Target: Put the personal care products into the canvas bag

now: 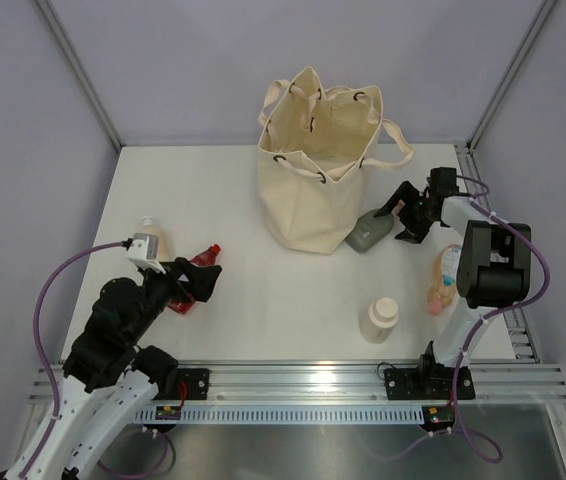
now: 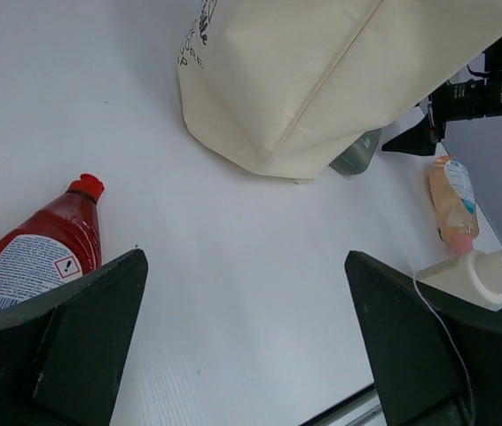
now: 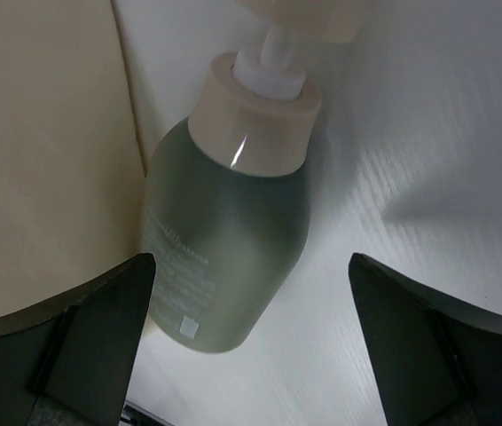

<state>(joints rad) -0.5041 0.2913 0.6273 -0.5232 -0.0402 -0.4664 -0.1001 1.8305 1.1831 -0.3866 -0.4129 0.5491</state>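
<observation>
Hovering | right gripper (image 3: pixel 251 266) wide open | above grey-green bottle (image 3: pixel 224 235)

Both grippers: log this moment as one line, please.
left gripper open by red flat bottle | right gripper open over grey-green pump bottle lying beside cream canvas bag | nothing gripped

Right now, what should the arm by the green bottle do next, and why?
Probably close the right gripper on the grey-green pump bottle. Its jaws stand open close to the bottle, which lies beside the canvas bag, not inside it.
</observation>
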